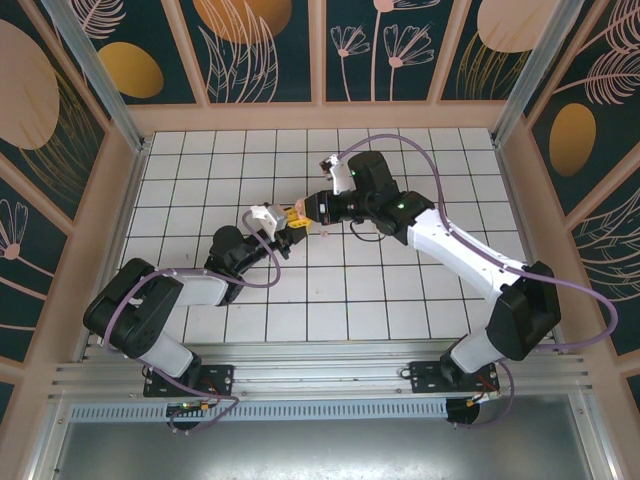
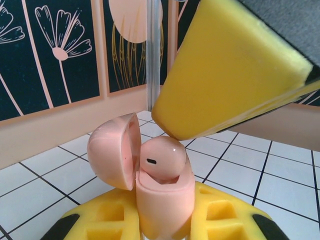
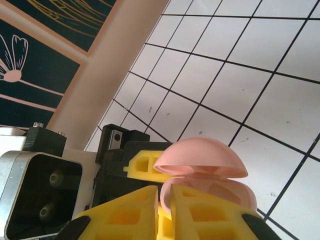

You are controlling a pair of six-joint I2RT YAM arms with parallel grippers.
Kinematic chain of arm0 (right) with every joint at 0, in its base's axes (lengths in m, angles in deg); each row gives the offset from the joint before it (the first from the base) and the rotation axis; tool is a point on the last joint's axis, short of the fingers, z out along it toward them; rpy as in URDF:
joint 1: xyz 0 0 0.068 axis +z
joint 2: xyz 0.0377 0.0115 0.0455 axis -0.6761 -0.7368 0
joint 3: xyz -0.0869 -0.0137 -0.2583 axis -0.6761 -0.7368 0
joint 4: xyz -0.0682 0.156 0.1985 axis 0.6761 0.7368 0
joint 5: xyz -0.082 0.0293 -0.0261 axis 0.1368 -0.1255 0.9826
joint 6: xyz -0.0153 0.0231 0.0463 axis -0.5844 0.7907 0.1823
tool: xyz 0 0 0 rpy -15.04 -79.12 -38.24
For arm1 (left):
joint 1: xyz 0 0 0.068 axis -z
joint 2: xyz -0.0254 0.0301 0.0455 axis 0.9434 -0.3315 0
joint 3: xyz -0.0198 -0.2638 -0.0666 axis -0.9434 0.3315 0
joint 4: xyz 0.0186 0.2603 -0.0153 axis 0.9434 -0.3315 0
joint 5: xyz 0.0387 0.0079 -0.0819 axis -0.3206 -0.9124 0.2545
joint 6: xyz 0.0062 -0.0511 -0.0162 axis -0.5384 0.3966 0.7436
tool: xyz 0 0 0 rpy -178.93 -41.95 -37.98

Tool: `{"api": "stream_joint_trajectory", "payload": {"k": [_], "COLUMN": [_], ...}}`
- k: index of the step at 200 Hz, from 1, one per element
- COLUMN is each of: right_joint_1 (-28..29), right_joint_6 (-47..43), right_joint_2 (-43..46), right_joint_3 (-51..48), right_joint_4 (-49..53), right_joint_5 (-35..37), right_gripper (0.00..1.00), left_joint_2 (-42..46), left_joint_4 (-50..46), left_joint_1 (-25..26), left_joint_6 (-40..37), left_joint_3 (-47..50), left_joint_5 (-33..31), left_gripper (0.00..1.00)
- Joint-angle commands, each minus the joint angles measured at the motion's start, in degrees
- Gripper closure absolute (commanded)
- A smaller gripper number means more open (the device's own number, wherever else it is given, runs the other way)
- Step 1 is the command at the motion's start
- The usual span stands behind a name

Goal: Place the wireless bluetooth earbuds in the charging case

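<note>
Clamping the salmon-pink charging case (image 2: 162,200) between its two yellow fingers (image 2: 107,217), the left gripper (image 2: 165,222) is holding the case upright over the white gridded desk (image 2: 280,185), with its jaws closed on the lower shell. The lid (image 2: 112,150) is standing open, swung back to the left of the gripper's fingers as the left wrist camera sees it. One earbud (image 2: 162,159), pale pink with a small dark slot on its face, is sitting in the mouth of the case directly above the left gripper, its rounded top rising past the rim.

The right gripper (image 3: 164,197) is reaching in from the opposite side with its jaws drawn together, leaving only a thin slit, and nothing can be seen between them. Its yellow fingertip (image 2: 225,75) is coming down from the upper right and is touching, or all but touching, the top of the earbud. In the right wrist view, the open lid is arching just beyond that gripper's fingertips, with the left gripper's yellow finger showing behind it. From overhead, the two grippers are meeting tip to tip near the middle of the desk, the left gripper (image 1: 283,222) just beside the right.
</note>
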Motion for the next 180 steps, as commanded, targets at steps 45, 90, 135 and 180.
{"api": "stream_joint_trajectory", "payload": {"k": [45, 90, 135, 180], "right_joint_1": [-1.68, -2.15, -2.06, -2.13], "right_joint_6": [-12.58, -18.88, -21.91, -21.47], "right_joint_2": [-4.22, -5.10, -4.03, -1.23], "right_joint_3": [4.61, 9.00, 10.22, 9.85], "right_joint_4": [11.26, 21.02, 23.31, 19.90], "right_joint_5": [-12.57, -8.97, -4.31, -4.71], "right_gripper": [0.84, 0.83, 0.82, 0.75], "left_joint_2": [2.50, 3.40, 3.94, 4.21], "left_joint_4": [1.65, 0.21, -0.24, -0.78], "left_joint_1": [0.43, 0.48, 0.41, 0.44], "left_joint_6": [-2.74, -3.28, -3.44, -3.62], "left_joint_3": [-2.40, -2.62, -2.83, -2.93], "left_joint_5": [6.87, 7.58, 8.29, 8.41], "left_gripper": [0.93, 0.93, 0.93, 0.93]}}
